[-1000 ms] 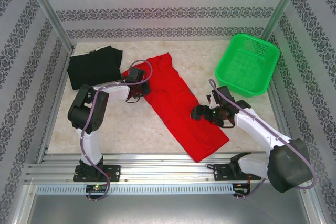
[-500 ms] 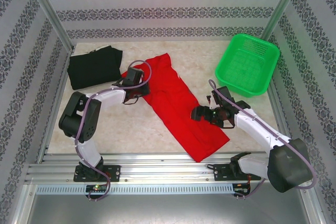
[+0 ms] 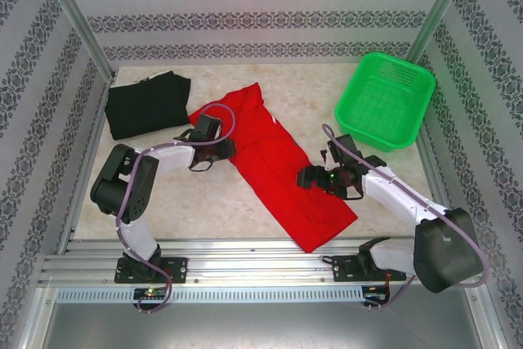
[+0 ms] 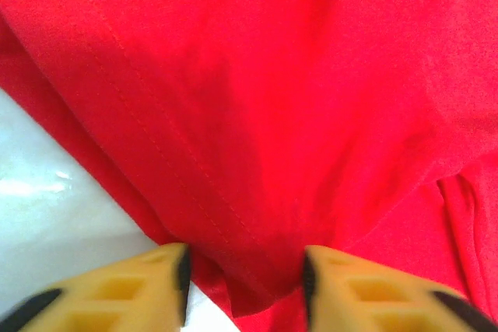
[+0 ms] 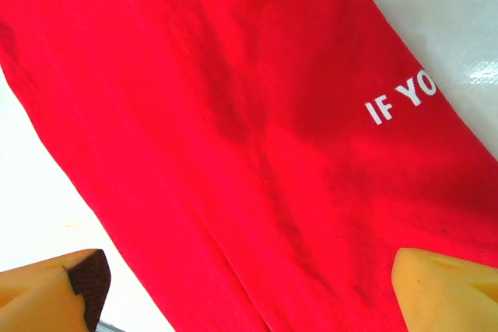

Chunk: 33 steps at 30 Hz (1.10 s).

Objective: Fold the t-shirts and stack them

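Red t-shirt [image 3: 278, 169] lies flat as a long, narrow band on the pale surface [image 3: 204, 202]. It runs on a diagonal from left of centre in the far half down to the near edge, a little right of centre. Black t-shirt [image 3: 147, 104] sits in the far left corner as a compact, roughly squared bundle, its near right corner close to the red one's far end; contact between them can't be made out. Green mesh basket [image 3: 351, 86] stands in the far right corner, well apart from both shirts. Left hand [image 3: 208, 140] is at the red shirt's left long edge, towards its far end, low over the cloth. From the left wrist, its yellow fingers [image 4: 132, 293] stand partly apart. A hemmed fold of red cloth lies in the gap between them, with bare surface showing to the left. Whether the pads touch the cloth can't be told. Right hand [image 3: 315, 176] is over the right long edge of the red shirt, in its near half. From the right wrist, its fingers [image 5: 47, 293] are spread wide at the lower corners of the view and hold nothing. Red cloth lies beneath them, and white lettering [image 5: 401, 99] reading "IF YO" runs off at the right.
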Each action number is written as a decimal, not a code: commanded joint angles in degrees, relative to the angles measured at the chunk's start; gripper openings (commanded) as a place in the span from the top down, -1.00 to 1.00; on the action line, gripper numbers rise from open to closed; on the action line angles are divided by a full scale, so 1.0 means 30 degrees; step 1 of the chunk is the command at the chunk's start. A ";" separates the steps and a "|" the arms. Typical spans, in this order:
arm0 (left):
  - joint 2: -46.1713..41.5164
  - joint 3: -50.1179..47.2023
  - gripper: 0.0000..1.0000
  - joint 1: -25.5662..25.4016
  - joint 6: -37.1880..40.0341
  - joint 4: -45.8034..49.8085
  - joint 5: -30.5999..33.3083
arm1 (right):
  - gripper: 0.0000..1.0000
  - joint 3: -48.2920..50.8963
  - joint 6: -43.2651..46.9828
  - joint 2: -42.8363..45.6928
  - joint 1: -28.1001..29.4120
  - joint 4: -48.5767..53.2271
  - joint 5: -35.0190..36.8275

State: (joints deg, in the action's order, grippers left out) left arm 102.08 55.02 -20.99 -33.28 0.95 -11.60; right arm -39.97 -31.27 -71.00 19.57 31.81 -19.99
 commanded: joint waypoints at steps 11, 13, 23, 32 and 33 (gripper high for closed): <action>0.1214 0.7747 -0.19 0.0379 -0.0345 0.6648 0.4537 | -0.87 -0.0629 -0.0498 -0.0684 0.0263 0.0485 0.0637; 0.2643 0.9370 -0.14 0.0358 -0.0440 0.6846 0.4011 | -0.87 -0.0620 -0.0872 -0.1059 0.0558 0.0131 0.0467; 0.8798 1.4273 0.02 0.0221 -0.1627 0.7608 0.2803 | -0.85 0.0038 -0.2234 -0.2362 0.1151 -0.0075 0.1184; 1.5612 2.3525 0.02 0.0193 -0.0634 1.1185 0.2452 | -0.84 0.1660 -0.4929 -0.1678 0.2227 -0.0152 0.1067; 1.6740 2.5355 0.02 0.0200 -0.0400 1.1815 0.2258 | -0.84 0.1964 -0.5346 -0.1541 0.2510 -0.0350 0.1023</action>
State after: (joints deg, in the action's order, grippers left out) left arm 144.66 122.93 -20.29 -36.21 27.42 -3.05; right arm -36.67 -42.30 -76.90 25.10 30.81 -16.95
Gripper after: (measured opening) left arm 0.489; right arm 0.921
